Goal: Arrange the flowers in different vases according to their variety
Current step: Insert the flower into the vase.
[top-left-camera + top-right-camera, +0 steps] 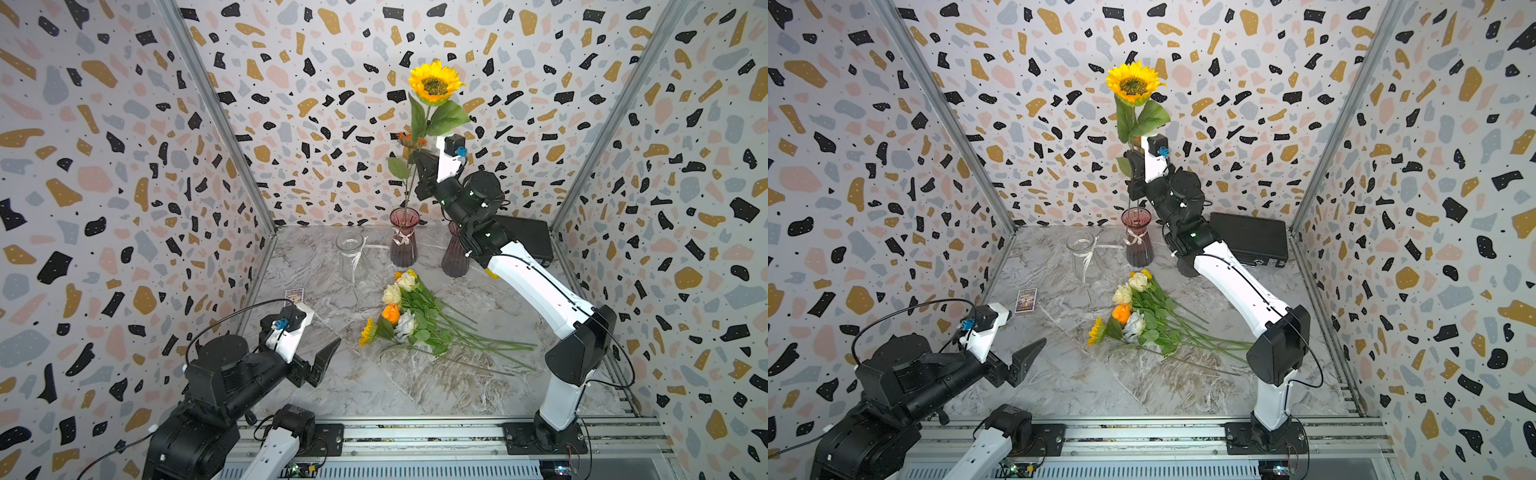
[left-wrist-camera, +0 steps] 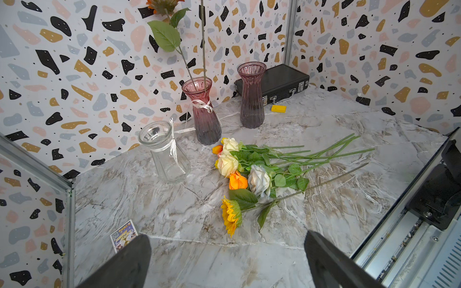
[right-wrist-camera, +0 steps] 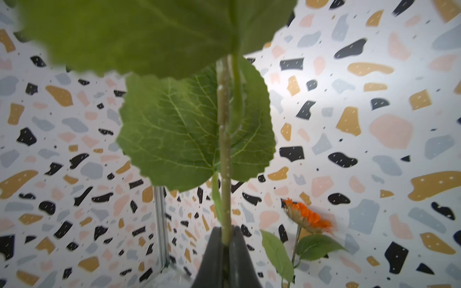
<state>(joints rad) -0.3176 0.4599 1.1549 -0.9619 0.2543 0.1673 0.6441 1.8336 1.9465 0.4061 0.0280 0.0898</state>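
In a top view, a sunflower [image 1: 435, 85] is pinched at its stem by the right end effector [image 1: 420, 165]; its foot is held in the bow-tied vase [image 1: 403, 243] below. In the left wrist view, the left end effector [image 2: 225, 237] is spread, with loose flowers [image 2: 259, 179] ahead on the desk [image 2: 174, 212].

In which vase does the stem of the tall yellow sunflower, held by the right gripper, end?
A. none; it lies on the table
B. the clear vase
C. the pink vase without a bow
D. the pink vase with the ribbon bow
D: pinched by the right gripper, the stem of the tall sunflower runs down into the bow vase.
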